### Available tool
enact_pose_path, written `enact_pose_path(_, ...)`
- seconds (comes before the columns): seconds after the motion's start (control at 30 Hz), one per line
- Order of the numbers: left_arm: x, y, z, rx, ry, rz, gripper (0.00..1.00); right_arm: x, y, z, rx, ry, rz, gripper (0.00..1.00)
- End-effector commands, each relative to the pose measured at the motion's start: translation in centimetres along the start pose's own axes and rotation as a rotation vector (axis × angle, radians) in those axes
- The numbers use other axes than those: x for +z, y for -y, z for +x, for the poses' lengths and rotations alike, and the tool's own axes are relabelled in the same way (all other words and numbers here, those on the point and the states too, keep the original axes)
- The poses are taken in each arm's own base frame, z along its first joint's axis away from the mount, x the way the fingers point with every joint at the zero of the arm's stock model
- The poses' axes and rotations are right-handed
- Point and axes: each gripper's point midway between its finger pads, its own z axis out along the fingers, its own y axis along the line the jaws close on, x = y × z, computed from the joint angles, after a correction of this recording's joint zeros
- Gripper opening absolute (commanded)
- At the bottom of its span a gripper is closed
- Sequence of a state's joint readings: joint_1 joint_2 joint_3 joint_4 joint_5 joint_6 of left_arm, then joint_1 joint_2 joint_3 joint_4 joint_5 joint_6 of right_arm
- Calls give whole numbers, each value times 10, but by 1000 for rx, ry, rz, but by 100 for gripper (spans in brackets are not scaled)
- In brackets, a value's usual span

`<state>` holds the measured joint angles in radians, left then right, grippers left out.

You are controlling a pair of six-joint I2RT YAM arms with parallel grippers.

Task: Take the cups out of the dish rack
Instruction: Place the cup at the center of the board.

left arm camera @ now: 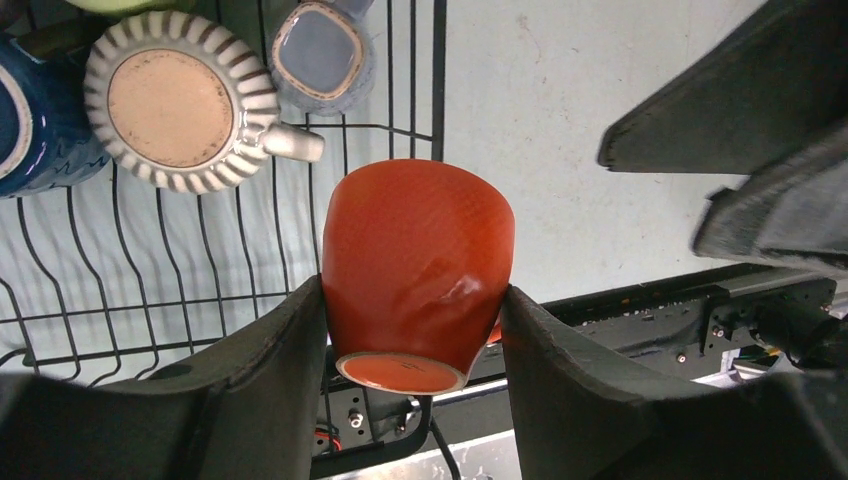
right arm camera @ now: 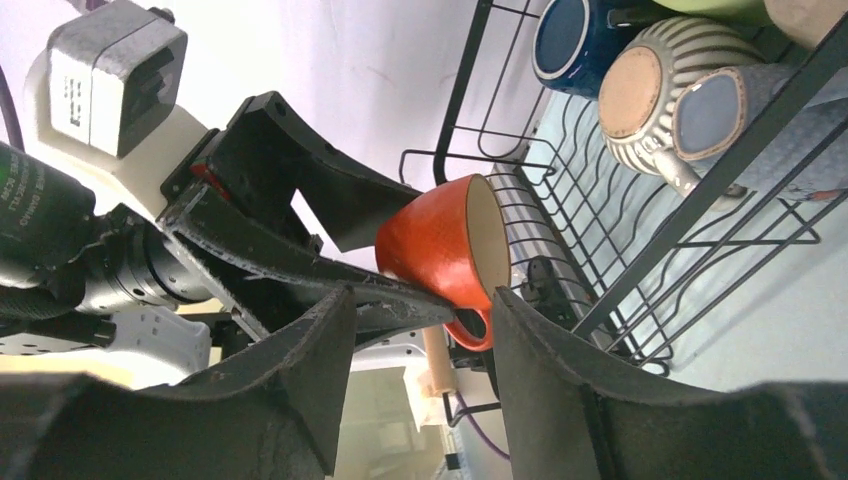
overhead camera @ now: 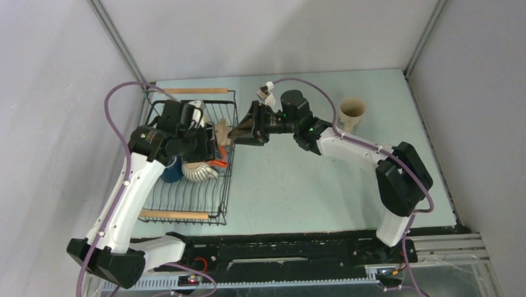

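Observation:
An orange cup (left arm camera: 415, 260) with a cream inside hangs over the right rim of the black wire dish rack (left arm camera: 437, 80). My left gripper (left arm camera: 412, 300) is shut on its body near the base. In the right wrist view the orange cup (right arm camera: 440, 240) lies sideways at the tips of my right gripper (right arm camera: 420, 300). Its fingers stand on either side of the handle end, and I cannot see whether they press on the cup. A ribbed cream cup (left arm camera: 175, 100), a dark blue cup (left arm camera: 30, 120) and a grey-blue cup (left arm camera: 320, 50) sit upside down in the rack.
A tan cup (overhead camera: 352, 114) stands upright on the table at the back right. The dish rack (overhead camera: 225, 183) fills the left of the table, with a wooden rod handle (overhead camera: 173, 215) at its near end. Both arms meet at the rack's right rim.

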<state>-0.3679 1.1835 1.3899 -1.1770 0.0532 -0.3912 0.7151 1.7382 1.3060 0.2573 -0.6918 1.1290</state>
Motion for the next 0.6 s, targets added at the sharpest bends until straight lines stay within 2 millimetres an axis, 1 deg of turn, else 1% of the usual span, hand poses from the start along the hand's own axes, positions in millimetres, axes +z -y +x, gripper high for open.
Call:
enact_pose_path(0.0,-24,24,-27,34,126,108,28,6,-15,0,12,-17,-72,59)
enact_pose_path(0.27,-23,34,-27,54,134,144,27,13,-6,5,69,-49,-74,54)
enact_pose_path(0.57,-21,44,-27,71,133,179,27,19,-10,11,115,-89,-118,51)
